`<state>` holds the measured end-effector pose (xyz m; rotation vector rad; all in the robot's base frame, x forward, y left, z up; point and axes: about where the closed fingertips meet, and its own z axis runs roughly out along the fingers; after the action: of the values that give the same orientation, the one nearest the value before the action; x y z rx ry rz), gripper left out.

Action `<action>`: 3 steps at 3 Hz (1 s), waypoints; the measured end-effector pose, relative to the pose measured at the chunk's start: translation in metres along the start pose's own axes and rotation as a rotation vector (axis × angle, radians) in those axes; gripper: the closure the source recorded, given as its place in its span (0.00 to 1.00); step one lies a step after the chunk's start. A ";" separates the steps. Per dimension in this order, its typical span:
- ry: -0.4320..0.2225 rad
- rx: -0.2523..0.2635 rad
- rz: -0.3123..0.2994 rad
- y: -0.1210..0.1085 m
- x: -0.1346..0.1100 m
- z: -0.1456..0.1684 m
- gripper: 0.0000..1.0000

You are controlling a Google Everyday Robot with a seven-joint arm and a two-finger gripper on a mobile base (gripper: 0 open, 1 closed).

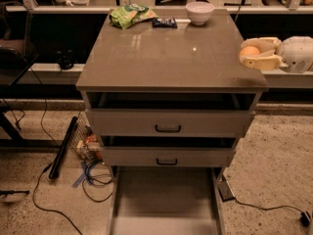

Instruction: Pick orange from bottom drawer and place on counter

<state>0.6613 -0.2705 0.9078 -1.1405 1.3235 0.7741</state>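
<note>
Done: orange (250,51) is clasped between the fingers of the gripper (246,56); bottom drawer (165,202) is emptied.
Position: held at counter (161,53) right edge.
Left: to be set down, released.

I read the bench (161,58) top as a smooth, glossy slab with light glints on it; the gripper (246,54), at its right edge, has matt cream plastic-looking jaws closed on the smooth-skinned orange (250,50); the bowl (199,12) is glossy white, ceramic or plastic I cannot tell; the green packet (131,14) is shiny film; the bottom drawer (166,199) floor looks matt grey; the ground (274,151) is rough, speckled.
</note>
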 end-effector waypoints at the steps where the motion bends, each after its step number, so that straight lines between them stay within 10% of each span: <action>1: 0.000 0.000 0.000 0.000 0.000 0.000 1.00; 3: 0.046 0.057 0.030 -0.014 -0.016 0.031 1.00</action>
<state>0.6822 -0.2429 0.9225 -1.1018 1.3953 0.7309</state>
